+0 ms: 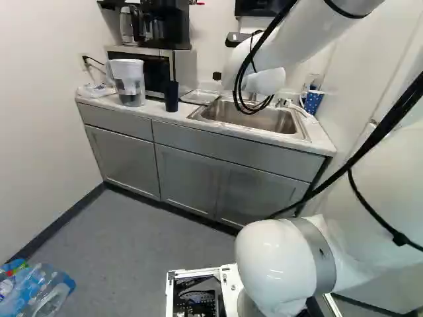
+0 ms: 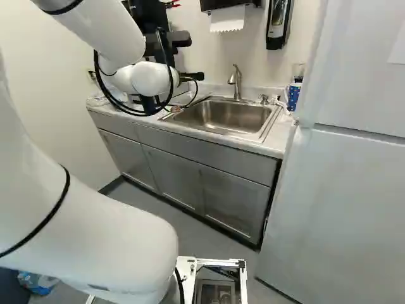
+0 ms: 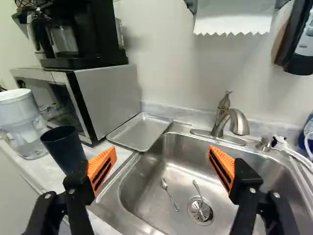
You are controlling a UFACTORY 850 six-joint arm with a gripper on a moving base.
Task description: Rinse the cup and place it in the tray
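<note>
In the right base view the gripper [image 2: 191,76] shows partly behind the wrist and cables, above the counter. Its orange pads stand wide apart in the wrist view, so the gripper [image 3: 163,161] is open, with nothing held. The dark blue cup [image 3: 65,147] stands upright on the counter, outside the finger on the microwave's side and partly hidden by it; the left base view also shows this cup [image 1: 172,96]. An empty metal tray [image 3: 140,131] lies between microwave and sink. The sink [image 3: 146,196] is ahead and below, under the faucet [image 3: 230,120].
Two spoons [image 3: 168,193] lie in the sink, one across the drain. Beside the cup are a water pitcher [image 3: 22,122] and the microwave [image 3: 105,98]. A blue dotted mug [image 1: 313,100] stands at the sink's far side, near the white fridge [image 2: 342,202].
</note>
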